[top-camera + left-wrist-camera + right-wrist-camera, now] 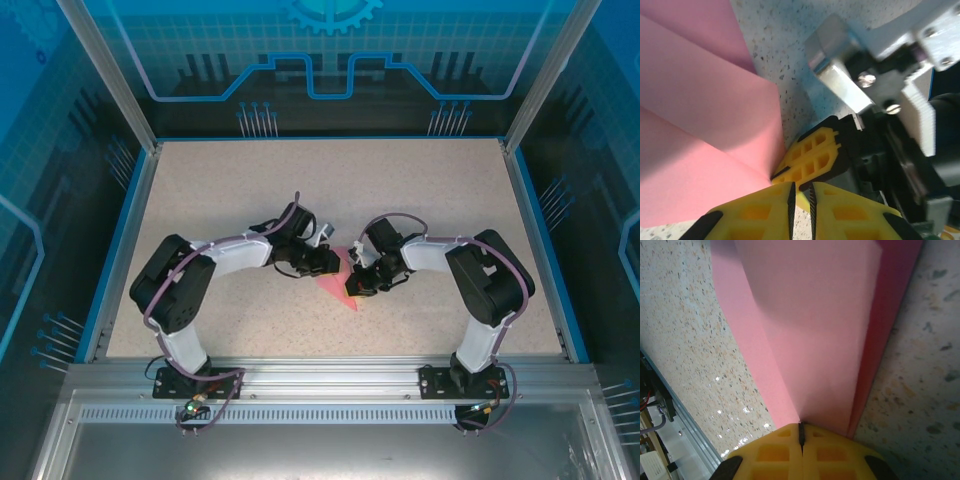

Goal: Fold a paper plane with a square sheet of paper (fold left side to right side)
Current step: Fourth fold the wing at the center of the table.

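The paper plane (pixel 346 292) is pink-red paper creased into a narrow pointed shape, lying at the table's middle between both arms. In the right wrist view its layered flaps (pixel 815 330) run up from my right gripper (pixel 801 426), which is shut on the paper's near edge. In the top view the right gripper (pixel 362 284) sits at the paper's right side. My left gripper (pixel 801 189) hovers just off the paper's corner (pixel 705 125), its jaws a narrow gap apart with table and a bit of the right gripper's yellow fingers showing between them. The right gripper's yellow fingers (pixel 812 152) pinch the paper right in front of it. The left gripper (pixel 327 262) is at the paper's upper left.
The speckled beige table (pixel 300 180) has a blue raised rim (pixel 120 250) on its sides and an aluminium rail (pixel 320 375) along the near edge. The right arm's metal wrist parts (pixel 840 75) crowd close to the left gripper.
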`<state>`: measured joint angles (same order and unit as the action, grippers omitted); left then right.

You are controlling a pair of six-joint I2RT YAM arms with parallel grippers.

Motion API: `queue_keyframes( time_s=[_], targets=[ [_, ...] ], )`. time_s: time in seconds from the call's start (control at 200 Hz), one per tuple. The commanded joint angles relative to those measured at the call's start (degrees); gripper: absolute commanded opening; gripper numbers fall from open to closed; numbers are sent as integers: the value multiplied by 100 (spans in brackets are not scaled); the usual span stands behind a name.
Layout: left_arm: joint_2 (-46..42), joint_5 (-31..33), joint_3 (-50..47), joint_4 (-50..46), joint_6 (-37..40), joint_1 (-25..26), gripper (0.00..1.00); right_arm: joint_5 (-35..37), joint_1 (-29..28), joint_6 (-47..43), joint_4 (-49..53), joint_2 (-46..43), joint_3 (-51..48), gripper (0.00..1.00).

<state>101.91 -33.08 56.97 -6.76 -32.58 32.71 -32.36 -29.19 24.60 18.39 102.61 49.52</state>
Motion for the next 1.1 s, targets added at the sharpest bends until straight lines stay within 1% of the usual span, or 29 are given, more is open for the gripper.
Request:
queue_keyframes(
  time_s=[0.0, 0.13, 0.34, 0.67, 0.86, 1.095],
  targets=[
    [219, -201, -146, 566, -374, 127, 18, 533, 46, 45, 630, 312, -282, 0],
    [458, -233, -171, 717, -508, 253, 17, 520, 42, 45, 630, 329, -267, 0],
    [748, -218, -94, 764, -549, 302, 17, 526, 44, 37, 663, 346, -248, 0],
    [1172, 148, 187, 330, -539, 284, 13, 593, 35, 15, 767, 307, -249, 0],
    [1290, 371, 274, 185, -500, 138, 12, 652, 42, -26, 863, 281, -236, 0],
    [1494, 502, 715, -243, -72, -191, 11, 695, 35, -61, 928, 209, -263, 0]
  ],
)
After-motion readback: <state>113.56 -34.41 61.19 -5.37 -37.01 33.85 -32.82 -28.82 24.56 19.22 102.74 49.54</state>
